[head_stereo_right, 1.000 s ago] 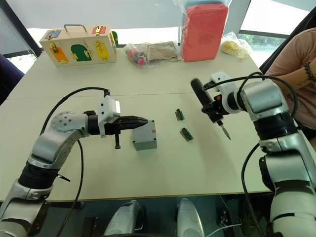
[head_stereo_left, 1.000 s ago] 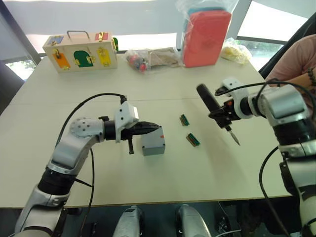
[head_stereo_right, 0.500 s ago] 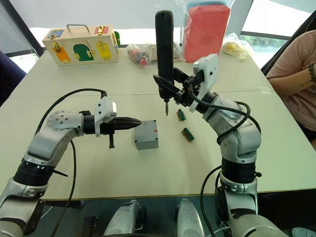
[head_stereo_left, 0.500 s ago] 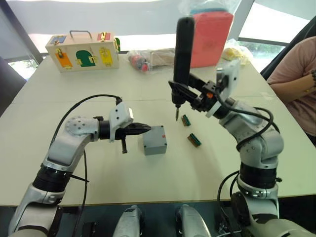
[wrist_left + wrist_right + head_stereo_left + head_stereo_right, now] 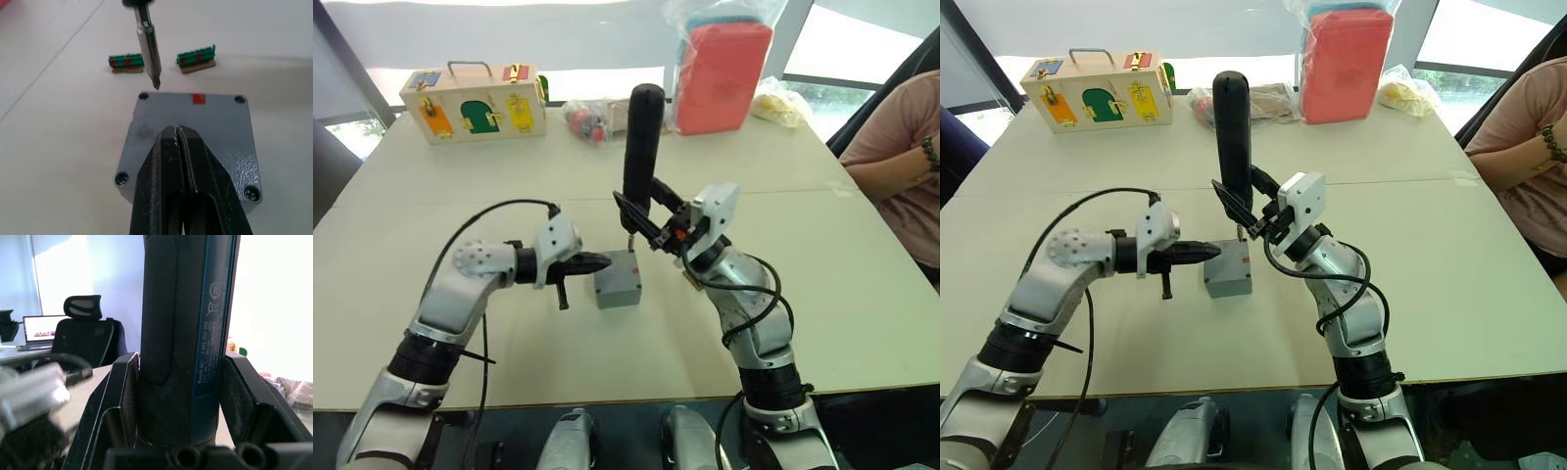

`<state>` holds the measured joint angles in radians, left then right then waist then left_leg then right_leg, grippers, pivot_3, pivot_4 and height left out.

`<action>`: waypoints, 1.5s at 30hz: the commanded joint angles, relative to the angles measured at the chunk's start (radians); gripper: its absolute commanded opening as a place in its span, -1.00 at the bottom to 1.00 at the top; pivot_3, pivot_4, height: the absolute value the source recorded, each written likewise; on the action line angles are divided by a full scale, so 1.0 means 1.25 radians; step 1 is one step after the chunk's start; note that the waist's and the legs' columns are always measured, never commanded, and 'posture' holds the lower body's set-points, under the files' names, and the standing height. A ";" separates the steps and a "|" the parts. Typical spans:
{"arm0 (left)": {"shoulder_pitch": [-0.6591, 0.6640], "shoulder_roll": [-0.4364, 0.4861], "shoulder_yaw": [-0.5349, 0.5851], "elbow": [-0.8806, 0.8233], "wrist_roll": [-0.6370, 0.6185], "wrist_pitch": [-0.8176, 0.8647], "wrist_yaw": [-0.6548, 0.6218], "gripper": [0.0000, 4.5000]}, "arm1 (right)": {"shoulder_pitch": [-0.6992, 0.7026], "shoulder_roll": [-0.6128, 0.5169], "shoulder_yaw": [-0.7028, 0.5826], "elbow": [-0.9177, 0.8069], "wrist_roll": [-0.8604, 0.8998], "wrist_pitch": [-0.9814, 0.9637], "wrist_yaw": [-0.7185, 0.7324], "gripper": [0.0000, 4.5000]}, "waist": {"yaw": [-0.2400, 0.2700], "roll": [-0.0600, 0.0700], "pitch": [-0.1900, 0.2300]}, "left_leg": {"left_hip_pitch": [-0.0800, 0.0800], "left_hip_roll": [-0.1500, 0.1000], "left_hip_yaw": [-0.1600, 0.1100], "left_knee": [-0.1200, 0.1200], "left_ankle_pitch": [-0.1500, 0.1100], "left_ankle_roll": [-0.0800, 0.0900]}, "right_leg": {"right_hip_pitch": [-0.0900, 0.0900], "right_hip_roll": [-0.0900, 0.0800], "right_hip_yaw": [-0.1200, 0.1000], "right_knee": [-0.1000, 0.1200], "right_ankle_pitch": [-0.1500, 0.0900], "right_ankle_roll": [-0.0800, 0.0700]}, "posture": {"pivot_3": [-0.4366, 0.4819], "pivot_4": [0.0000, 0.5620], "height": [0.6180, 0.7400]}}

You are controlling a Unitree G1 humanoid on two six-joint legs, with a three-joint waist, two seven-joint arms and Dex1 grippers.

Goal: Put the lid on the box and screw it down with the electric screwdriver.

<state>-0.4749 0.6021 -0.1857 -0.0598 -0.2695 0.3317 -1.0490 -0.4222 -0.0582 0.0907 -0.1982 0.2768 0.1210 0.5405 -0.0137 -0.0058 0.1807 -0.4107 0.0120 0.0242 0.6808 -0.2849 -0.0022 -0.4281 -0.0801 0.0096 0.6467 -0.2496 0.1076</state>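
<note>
Over lid corner: electric screwdriver clamped upright in right gripper, left gripper closed, bracing; next, seat bit in screw hole.

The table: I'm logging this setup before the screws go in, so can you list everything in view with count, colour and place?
Table: one, pale, under everything.
Lid: one, grey, seated on the box, red mark near its right edge.
Box: one, grey, mid-table between the arms.
Electric screwdriver: one, black, upright, bit just above a far corner of the lid.
Connector strips: two, green, on the table to the right of the box.
Wooden box: one, coloured doors, far left.
Red case: one, in clear plastic, far edge.
Clear bags: two, far edge, beside the case.
Person: one, seated at the right.
Left gripper: shut, tips over the lid.
Right gripper: shut on the electric screwdriver.
</note>
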 commanded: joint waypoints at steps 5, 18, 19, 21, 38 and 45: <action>0.002 -0.014 -0.014 0.034 0.027 -0.035 -0.001 -1.00 | -0.015 0.007 0.006 0.005 -0.011 -0.069 -0.020 -0.16 | 0.000 0.000 0.000 | 0.000 0.000 0.000 0.000 0.000 0.000 | 0.000 0.000 0.000 0.000 0.000 0.000 | -0.05 -0.47 0.83; 0.006 -0.012 -0.008 0.029 0.026 -0.032 -0.007 -1.00 | -0.016 0.005 0.011 0.060 -0.016 -0.115 -0.014 -0.16 | 0.000 0.000 0.000 | 0.001 0.000 0.000 0.000 0.000 0.000 | 0.000 0.000 0.000 0.000 0.000 0.000 | -0.05 -0.47 0.83; 0.006 -0.012 -0.008 0.029 0.027 -0.032 -0.007 -1.00 | -0.016 0.006 0.013 0.062 -0.015 -0.117 -0.013 -0.16 | 0.000 0.000 0.000 | 0.001 0.000 0.000 0.000 0.000 0.000 | 0.000 0.000 0.000 0.000 0.000 0.000 | -0.05 -0.47 0.83; 0.006 -0.013 -0.007 0.029 0.027 -0.032 -0.005 -1.00 | -0.019 0.006 0.014 0.068 -0.016 -0.122 -0.012 -0.16 | 0.000 0.000 0.000 | 0.001 0.000 0.000 0.000 0.000 0.000 | 0.000 0.000 0.000 0.000 0.000 0.000 | -0.05 -0.47 0.83; 0.023 -0.017 -0.003 0.014 0.026 -0.028 0.012 -1.00 | -0.017 -0.006 0.049 0.086 -0.023 -0.083 0.017 -0.16 | -0.001 0.000 -0.001 | 0.001 0.000 0.000 0.000 0.000 0.000 | 0.001 0.000 0.000 0.000 0.000 0.000 | -0.05 -0.47 0.83; 0.028 -0.017 -0.009 0.012 0.029 -0.028 0.012 -1.00 | 0.004 -0.018 0.049 0.081 -0.019 -0.003 0.003 -0.16 | -0.001 0.000 -0.002 | 0.002 0.000 0.000 0.000 0.000 0.000 | 0.002 0.000 0.000 0.000 0.000 0.000 | -0.05 -0.47 0.83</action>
<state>-0.4608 0.5796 -0.1819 -0.0419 -0.2491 0.2924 -1.0337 -0.4358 -0.0792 0.1303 -0.0939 0.2431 0.0662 0.5429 -0.0155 -0.0059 0.1782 -0.4076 0.0124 0.0243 0.6808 -0.2849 -0.0021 -0.4256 -0.0801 0.0099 0.6471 -0.2497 0.1074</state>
